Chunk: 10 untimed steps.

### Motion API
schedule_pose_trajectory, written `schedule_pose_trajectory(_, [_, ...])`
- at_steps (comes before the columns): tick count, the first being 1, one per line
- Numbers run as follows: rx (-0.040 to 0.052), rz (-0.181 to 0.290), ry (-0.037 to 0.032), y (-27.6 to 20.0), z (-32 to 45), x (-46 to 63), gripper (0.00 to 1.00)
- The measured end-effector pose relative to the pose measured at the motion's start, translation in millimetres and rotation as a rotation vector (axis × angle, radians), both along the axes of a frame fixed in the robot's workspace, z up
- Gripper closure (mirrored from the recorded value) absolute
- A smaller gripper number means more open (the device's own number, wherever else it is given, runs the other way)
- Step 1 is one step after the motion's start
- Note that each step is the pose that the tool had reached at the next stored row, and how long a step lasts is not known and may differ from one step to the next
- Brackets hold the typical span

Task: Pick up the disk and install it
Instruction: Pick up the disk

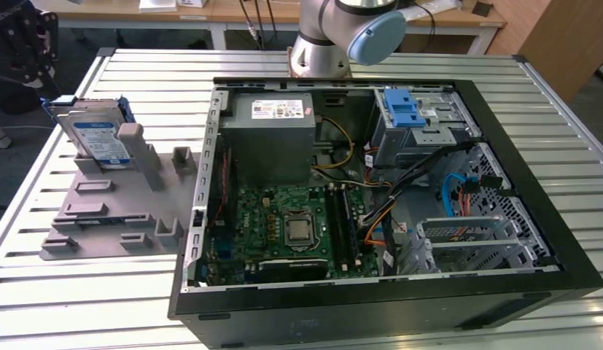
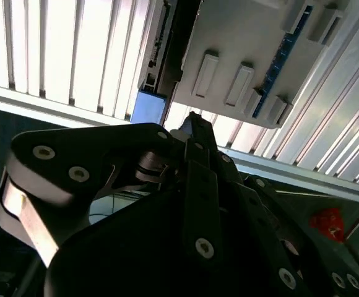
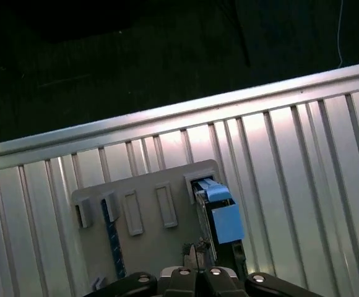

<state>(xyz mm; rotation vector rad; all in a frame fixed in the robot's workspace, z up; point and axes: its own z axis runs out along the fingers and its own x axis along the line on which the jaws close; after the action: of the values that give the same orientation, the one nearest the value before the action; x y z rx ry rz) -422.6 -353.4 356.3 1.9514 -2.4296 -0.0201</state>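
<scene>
- Flat silver hard drive with white-and-blue label and blue plastic frame stands on edge in a grey moulded plastic holder with upright posts. It sits on the ribbed metal surface at the exterior view's left, beside the open black computer case.
- In the first wrist view the claw hangs over the holder, with the hard drive's blue top edge just beside it. No contact visible.
- Claw released or clenched: clenched, on nothing.
- Step, as judged: approach for the pick-up. Hard drive not lifted, nothing installed.
- The pick, as judged, calls for the claw centred across the thin top edge, clear of the posts, then a straight pull up out of the slot.
</scene>
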Motion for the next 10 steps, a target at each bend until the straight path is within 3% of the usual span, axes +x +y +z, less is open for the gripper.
schedule_pose_trajectory(7, [-0.0001,0.109,-0.0099,0.0,-1.9,0.0,0.89])
schedule_pose_trajectory(10, [-0.0001,0.113,-0.0128,0.0,-2.0,0.0,0.89])
